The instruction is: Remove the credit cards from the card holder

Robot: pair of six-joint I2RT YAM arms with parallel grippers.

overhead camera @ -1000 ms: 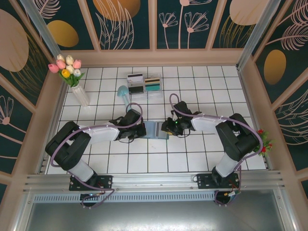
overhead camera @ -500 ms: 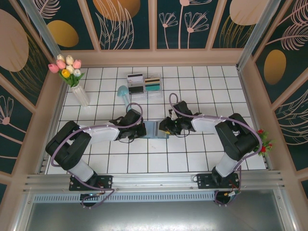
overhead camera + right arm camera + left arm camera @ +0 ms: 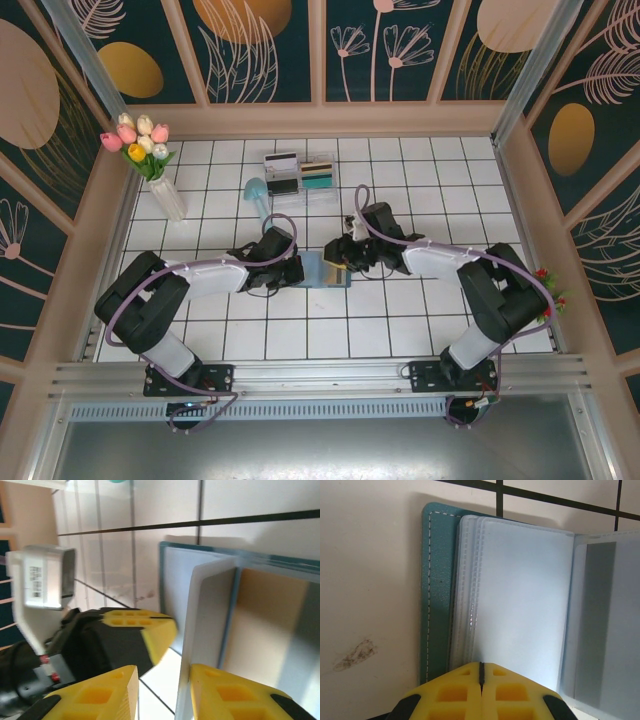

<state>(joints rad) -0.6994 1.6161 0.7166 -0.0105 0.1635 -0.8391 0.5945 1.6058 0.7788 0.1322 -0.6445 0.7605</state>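
Two grippers flank one small thing on the white tiled table, and the move ahead depends on how they share it. On the left, the left gripper has its yellow pads pressed together with nothing between them. Its tip rests at the near edge of the card holder's left leaf, seemingly pinning that leaf flat. The card holder lies open just ahead of that tip, with its teal cover outermost and a stack of clear sleeves spread toward the right. In the top view its fold runs away from the arm bases, so the leaves open left and right between the two tools. Further right, a pale flap, either a sleeve or a white card, stands up off the right leaf. Behind it sits a yellow-orange card. The right gripper has its jaws apart, one finger on each side of the flap's edge. Bare tile shows between the flap and the left-hand finger, so I judge it is not clamped. The right arm is plainly nearer the cards. Turning that flap over to the left, off the card, looks like its job, while the left arm holds the wallet down.
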